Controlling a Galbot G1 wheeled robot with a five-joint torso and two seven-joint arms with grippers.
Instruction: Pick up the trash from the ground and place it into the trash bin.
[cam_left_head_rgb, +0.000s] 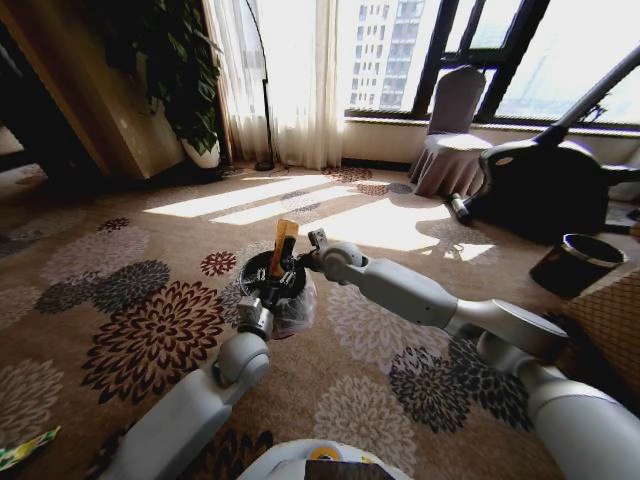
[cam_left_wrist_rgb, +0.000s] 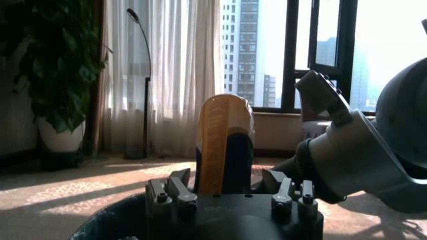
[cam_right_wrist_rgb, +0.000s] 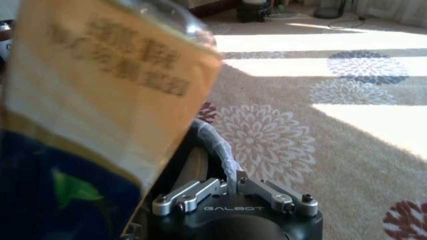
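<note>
Right gripper holds the trash bin (cam_left_head_rgb: 296, 308) up off the carpet (cam_left_head_rgb: 120, 250), fingers clamped on its dark rim. Left gripper (cam_left_head_rgb: 283, 270) sits directly above the bin opening, fingers opening around an orange-and-blue packet (cam_left_head_rgb: 284, 240), which stands upright. Green wrapper (cam_left_head_rgb: 25, 447) lies near-left on the carpet.

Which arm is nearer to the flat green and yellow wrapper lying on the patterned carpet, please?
Left. The left arm rises near the green and yellow wrapper, on its side; the right arm reaches in from the opposite side.
</note>
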